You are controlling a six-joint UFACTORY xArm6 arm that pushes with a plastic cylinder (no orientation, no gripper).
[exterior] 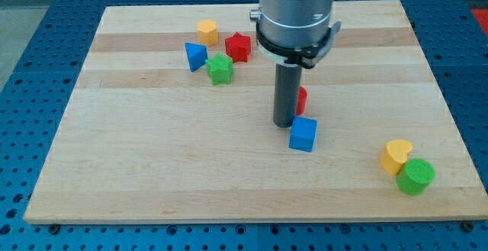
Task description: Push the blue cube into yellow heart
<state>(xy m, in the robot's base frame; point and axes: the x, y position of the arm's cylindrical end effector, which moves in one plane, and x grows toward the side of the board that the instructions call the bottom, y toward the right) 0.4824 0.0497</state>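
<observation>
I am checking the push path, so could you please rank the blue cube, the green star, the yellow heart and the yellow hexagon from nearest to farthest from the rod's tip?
1. Blue cube, just below right of my tip.
2. Green star, up toward the view's left.
3. Yellow heart, far at the view's right, beside the green cylinder.
4. Yellow hexagon, near the view's top; close to the heart's distance, so 3 and 4 are uncertain.

My tip [285, 123] touching blue cube [303, 134] — yellow heart [396, 156] well apart.

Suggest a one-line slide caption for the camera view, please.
My tip sits just above-left of the blue cube, with the yellow heart far toward the view's lower right beside a green block.
</observation>
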